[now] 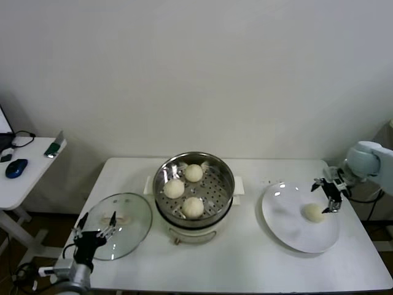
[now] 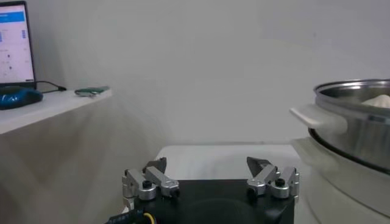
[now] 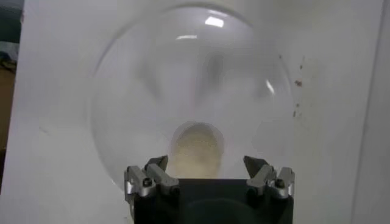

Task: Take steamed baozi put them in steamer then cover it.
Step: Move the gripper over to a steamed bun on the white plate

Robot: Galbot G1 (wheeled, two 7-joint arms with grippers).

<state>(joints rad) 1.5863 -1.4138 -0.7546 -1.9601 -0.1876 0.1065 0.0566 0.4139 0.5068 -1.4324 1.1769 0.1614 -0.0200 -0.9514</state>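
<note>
Three cream-white baozi (image 1: 184,188) lie on the perforated tray of the shiny steamer (image 1: 164,174), at the middle of the table. A fourth baozi (image 1: 314,212) lies on the white plate (image 1: 285,218) to the right; it also shows in the right wrist view (image 3: 196,148). My right gripper (image 1: 326,195) is open and hovers just above and beside that baozi, which sits below the spread fingers (image 3: 156,165) without touching them. My left gripper (image 1: 95,224) is open and empty, well above the table's front left, over the glass lid (image 1: 126,222).
The steamer's wall and side handle (image 2: 317,117) stand close to the left gripper. A side desk (image 1: 27,175) with a blue mouse (image 1: 16,167) stands off to the left. A wall runs behind the table.
</note>
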